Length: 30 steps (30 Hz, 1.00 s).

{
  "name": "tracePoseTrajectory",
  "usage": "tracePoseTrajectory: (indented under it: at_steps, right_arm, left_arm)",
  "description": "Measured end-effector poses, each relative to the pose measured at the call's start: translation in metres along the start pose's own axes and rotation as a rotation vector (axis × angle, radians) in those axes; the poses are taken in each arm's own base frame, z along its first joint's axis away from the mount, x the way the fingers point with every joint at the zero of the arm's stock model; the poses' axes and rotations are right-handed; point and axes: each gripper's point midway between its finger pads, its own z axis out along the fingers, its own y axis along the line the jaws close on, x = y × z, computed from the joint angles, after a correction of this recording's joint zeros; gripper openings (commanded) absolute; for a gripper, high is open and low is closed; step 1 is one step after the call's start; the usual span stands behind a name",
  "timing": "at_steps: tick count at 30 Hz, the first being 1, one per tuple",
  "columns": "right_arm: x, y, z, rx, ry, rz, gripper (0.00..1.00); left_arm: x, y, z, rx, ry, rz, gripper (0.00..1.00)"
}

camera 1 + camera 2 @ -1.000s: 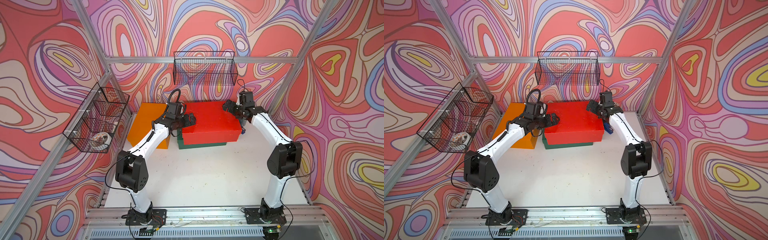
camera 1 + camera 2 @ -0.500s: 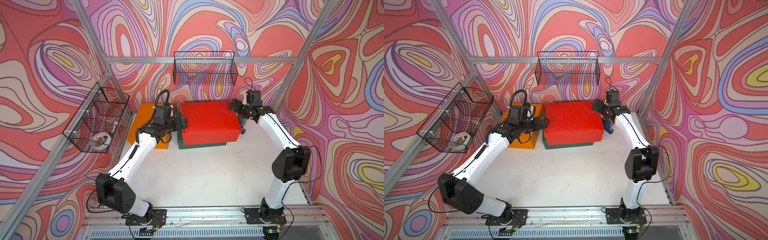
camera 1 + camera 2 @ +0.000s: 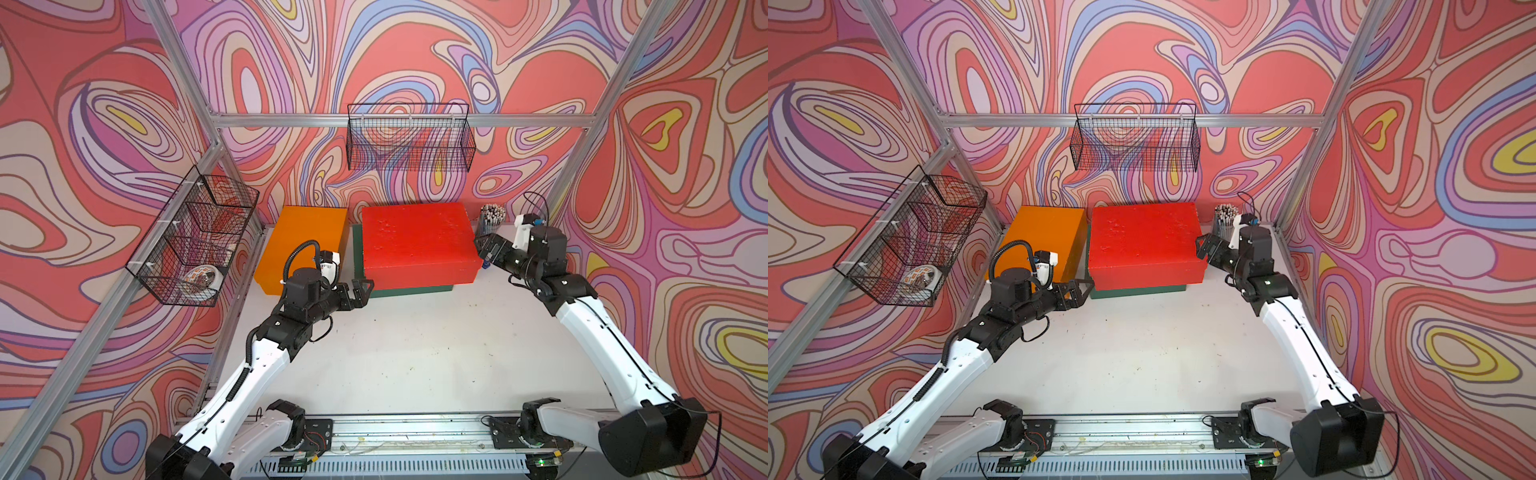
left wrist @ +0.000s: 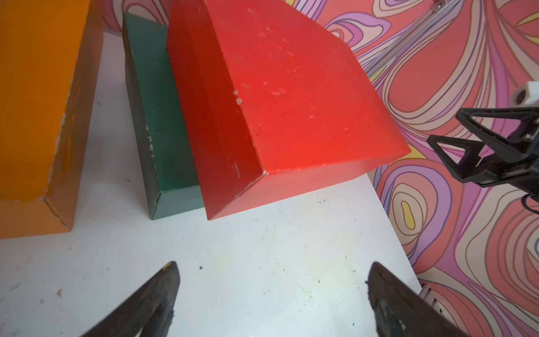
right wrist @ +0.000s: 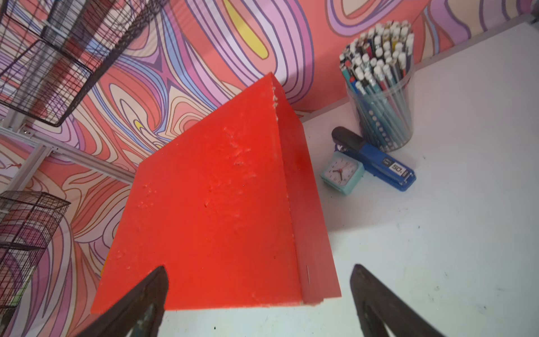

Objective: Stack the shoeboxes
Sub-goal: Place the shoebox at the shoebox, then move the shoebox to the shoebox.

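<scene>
Shoeboxes: three lidded rectangular boxes of painted cardboard, all standing along the back edge of the white table [image 3: 415, 357]. Red shoebox [image 3: 415, 245]: lies flat on top of the dark green shoebox [image 3: 409, 291], shifted a little to the right, leaving a green strip bare along the left side and the front. Plain orange shoebox [image 3: 305, 241]: stands alone in the back left corner, parted from the green one by a narrow bare strip of table.

Just changed: one second ago close against the left and right sides of the red box, now drawn away from it. Left gripper [image 3: 365, 286]: pulled back toward the front edge, hanging near the front left corner of the green box, fingers spread wide, nothing between them. Right gripper [image 3: 482, 249]: just beside the right side of the red box but apart from it, fingers also spread wide and empty. Red box itself: same place as before, level.

Meaning for the task, as a judgement only: first stacking finished and let go. Still to do: lifting the orange box onto the red one, probably by squeezing from two sides with both arms.

Materials: stiff cardboard, matte paint, flat faces, sharp straight edges. Red top: rough, with small lumps and pale chips. Green and orange edges: scuffed, showing pale board under the paint. Probably light, but too wide for a single gripper.
</scene>
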Motion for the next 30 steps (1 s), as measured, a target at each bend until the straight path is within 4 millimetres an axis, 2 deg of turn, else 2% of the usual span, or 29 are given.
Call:
tracePoseTrajectory:
  at_steps: [3, 8, 13, 18, 30]
  right_arm:
    - [0.021, -0.01, 0.001, -0.002, 0.029, 0.018, 0.98]
    - [0.038, -0.019, 0.008, -0.005, 0.055, 0.04, 0.98]
    - [0.04, -0.022, 0.022, -0.006, 0.066, 0.052, 0.97]
    - [0.045, -0.028, 0.035, 0.008, 0.082, 0.061, 0.96]
    - [0.039, -0.024, 0.055, -0.033, 0.065, 0.066, 0.95]
  left_arm:
    - [0.012, 0.007, 0.011, -0.007, 0.042, -0.017, 1.0]
    - [0.018, 0.016, 0.023, -0.026, 0.069, -0.029, 1.0]
    - [0.019, 0.023, 0.03, -0.057, 0.077, -0.031, 1.0]
    - [0.011, 0.029, 0.039, -0.094, 0.073, -0.025, 1.0]
    - [0.005, 0.044, 0.053, -0.166, 0.074, -0.024, 1.0]
